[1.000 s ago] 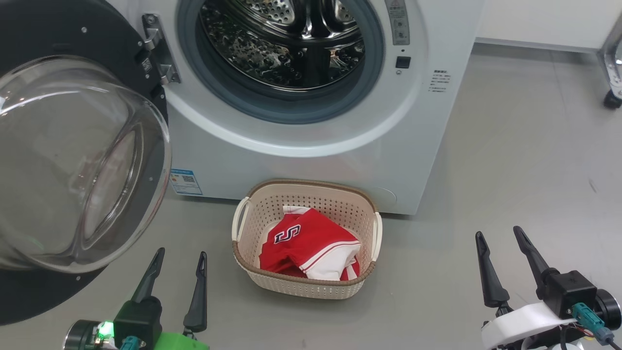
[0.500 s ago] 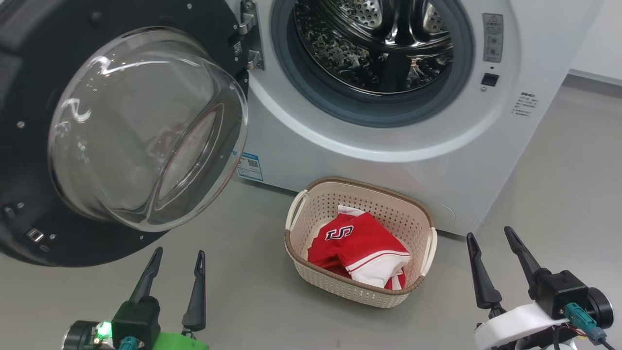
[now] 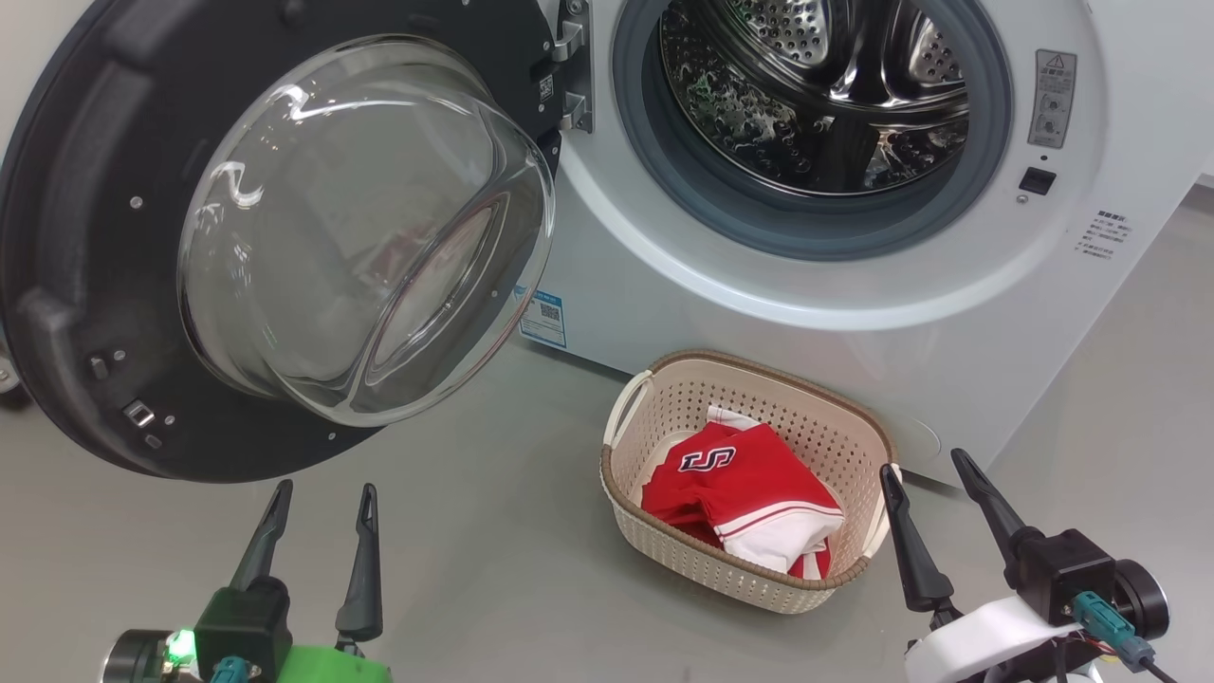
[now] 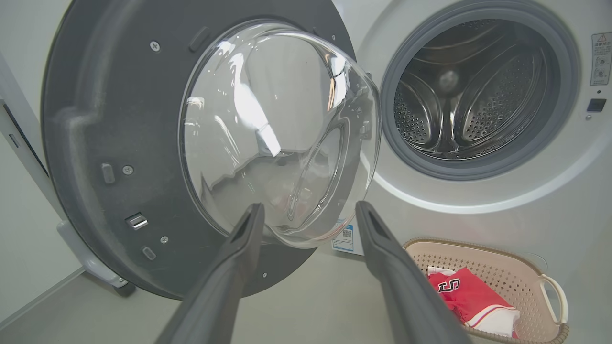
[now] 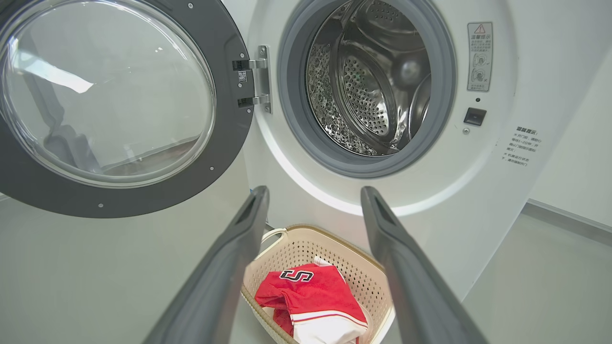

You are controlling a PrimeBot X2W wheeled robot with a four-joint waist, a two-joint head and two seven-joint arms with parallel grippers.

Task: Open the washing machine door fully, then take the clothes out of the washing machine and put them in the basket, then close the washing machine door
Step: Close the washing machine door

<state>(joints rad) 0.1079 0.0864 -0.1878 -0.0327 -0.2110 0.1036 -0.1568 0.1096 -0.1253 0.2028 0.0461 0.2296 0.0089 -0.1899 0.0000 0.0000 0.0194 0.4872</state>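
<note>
Your left tool (image 3: pixel 324 487), at the lower left of the head view, has its fingers apart and holds nothing. So does your right tool (image 3: pixel 922 463) at the lower right. In that view the right tool's inner finger overlaps the right handle of the basket (image 3: pixel 759 368), and you cannot tell whether they touch. A careless swing of that arm could shove or tip the basket across the floor (image 3: pixel 493 541).

The clothes (image 3: pixel 749 484) lie inside the basket at lower centre, heaped toward its near right wall. A knock there could spill them.

Up and left, the washing machine door (image 3: pixel 76 237) stands wide open. To close it, push on the black rim. On the glass bowl (image 3: pixel 360 228) a finger would likely skid off. The basket sits just in front of the washing machine (image 3: pixel 664 313), perhaps under the door's path, so check that it clears.

Farthest, the drum (image 3: pixel 816 95) looks empty, but the gasket (image 3: pixel 730 204) hides its front floor, so a garment could be missed.
</note>
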